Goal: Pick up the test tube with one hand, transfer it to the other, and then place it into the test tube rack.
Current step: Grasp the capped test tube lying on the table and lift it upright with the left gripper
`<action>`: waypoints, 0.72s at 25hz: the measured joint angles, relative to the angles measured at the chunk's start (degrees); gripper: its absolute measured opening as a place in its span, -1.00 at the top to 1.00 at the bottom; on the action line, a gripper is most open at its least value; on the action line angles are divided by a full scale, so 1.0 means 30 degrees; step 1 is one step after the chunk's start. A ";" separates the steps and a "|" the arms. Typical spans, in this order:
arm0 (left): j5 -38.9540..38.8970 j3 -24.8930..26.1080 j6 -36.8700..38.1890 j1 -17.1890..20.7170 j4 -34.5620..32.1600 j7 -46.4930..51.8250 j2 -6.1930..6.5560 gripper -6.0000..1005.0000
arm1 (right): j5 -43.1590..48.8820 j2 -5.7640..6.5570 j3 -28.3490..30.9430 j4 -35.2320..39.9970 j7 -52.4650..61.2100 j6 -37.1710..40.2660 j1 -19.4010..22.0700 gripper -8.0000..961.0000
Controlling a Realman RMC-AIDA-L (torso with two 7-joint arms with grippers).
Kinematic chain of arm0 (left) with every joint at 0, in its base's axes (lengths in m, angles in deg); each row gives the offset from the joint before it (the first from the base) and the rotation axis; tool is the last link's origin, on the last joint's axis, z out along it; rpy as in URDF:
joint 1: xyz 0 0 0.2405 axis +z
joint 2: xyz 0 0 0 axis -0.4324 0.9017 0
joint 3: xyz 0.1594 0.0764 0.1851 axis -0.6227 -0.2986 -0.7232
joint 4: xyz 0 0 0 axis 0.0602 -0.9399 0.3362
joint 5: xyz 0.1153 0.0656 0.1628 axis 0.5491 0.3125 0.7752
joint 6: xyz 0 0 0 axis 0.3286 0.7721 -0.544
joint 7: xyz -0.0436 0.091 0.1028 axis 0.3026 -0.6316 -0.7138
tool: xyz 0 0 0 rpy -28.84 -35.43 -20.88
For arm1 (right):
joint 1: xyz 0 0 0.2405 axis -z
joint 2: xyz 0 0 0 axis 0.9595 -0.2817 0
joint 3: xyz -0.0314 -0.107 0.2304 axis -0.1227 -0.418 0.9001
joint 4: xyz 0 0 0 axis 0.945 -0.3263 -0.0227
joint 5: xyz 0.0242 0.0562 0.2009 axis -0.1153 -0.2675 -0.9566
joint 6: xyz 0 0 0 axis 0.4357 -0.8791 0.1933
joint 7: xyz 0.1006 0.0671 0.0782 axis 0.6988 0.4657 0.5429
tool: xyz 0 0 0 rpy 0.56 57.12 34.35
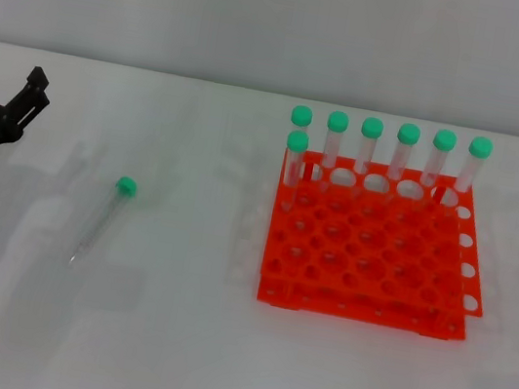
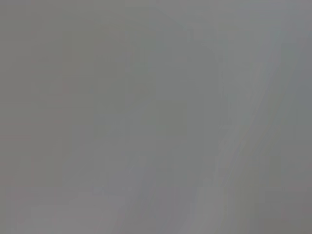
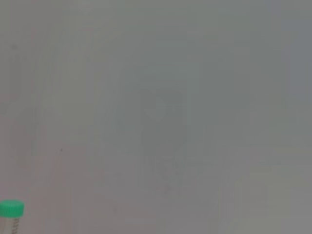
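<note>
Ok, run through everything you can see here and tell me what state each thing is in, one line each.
Loose clear plastic test tube with green screw cap: lying flat on the white table, capped, ungripped.
Orange-red plastic test tube rack: on the table, mostly empty holes.
Seven capped tubes: upright in the rack, six along the back row, one just in front at its left end.
Black left gripper: open, empty, left of the loose tube.
Right gripper: out of view.

Bright, even overhead light in the head view, just faint soft shadows on the white table (image 1: 168, 338). Apart from a green cap in the corner of the right one, both wrist views are flat grey mush, totally out of focus, no glare
</note>
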 joint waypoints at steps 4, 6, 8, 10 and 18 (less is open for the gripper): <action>0.0169 -0.0019 0.0177 -0.0112 -0.0001 0.0220 0.0029 -0.78 | 0.0000 -0.0010 0.0002 -0.0109 -0.0092 -0.0043 0.0017 -0.53; 0.0315 -0.0021 0.0216 -0.0199 0.0041 0.0411 0.0055 -0.78 | -0.0002 -0.0002 0.0001 -0.0115 -0.0091 -0.0248 0.0038 -0.53; 0.1532 -0.0043 0.0239 -0.0578 0.0752 0.1990 0.0192 -0.78 | -0.0010 0.0026 0.0005 -0.0119 -0.0092 -0.0606 0.0042 -0.53; 0.2828 -0.0090 0.0297 -0.1055 0.1940 0.4012 0.0246 -0.78 | -0.0071 0.0042 0.0090 -0.0120 -0.0138 -0.0877 0.0052 -0.53; 0.7143 -0.0614 0.1582 -0.2964 0.8147 1.3343 0.0221 -0.78 | -0.0198 0.0090 0.0237 0.0119 -0.0033 -0.0887 0.0045 -0.53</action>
